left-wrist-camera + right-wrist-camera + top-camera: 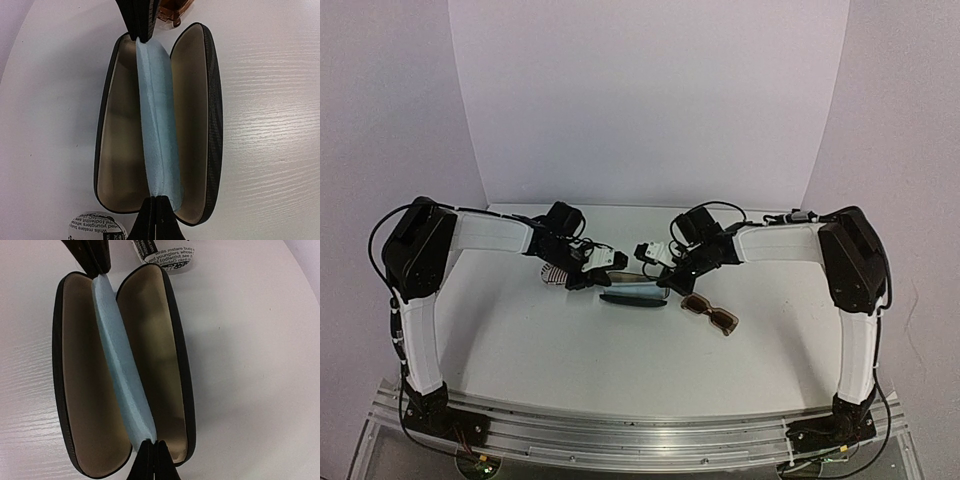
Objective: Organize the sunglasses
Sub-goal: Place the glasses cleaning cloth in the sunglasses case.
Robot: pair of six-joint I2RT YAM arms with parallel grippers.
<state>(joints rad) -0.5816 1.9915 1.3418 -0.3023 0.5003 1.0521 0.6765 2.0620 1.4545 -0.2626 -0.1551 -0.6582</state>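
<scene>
Light-blue cloth (159, 120) runs as a narrow folded strip down the length of the open black case (210, 125), and I have it pinched at both ends. The left tool (155, 204) is clenched on one end and the right tool (151, 444) is clenched on the other, each with its fingers pressed together around the fabric. From either wrist view the strip lies over the hinge line between the two beige-lined halves of the case, slightly wavy rather than flat. I cannot tell whether it rests on the lining or hangs just above it. The case lies open on the white tabletop (570, 350), roughly midway between the two arms, which reach in from opposite sides in the overhead view and meet over it. The brown sunglasses (710, 313) lie on the tabletop just beside the case, on the right arm's side and a little nearer the bases, outside the case and touched by neither tool. In the left wrist view a corner of their chunky frame peeps in at the top edge, beyond the right tool. Beneath the left wrist a white striped thing (553, 275) lies partly hidden, and a round white label (97, 227) with small printed text shows near the case end by the left tool.
</scene>
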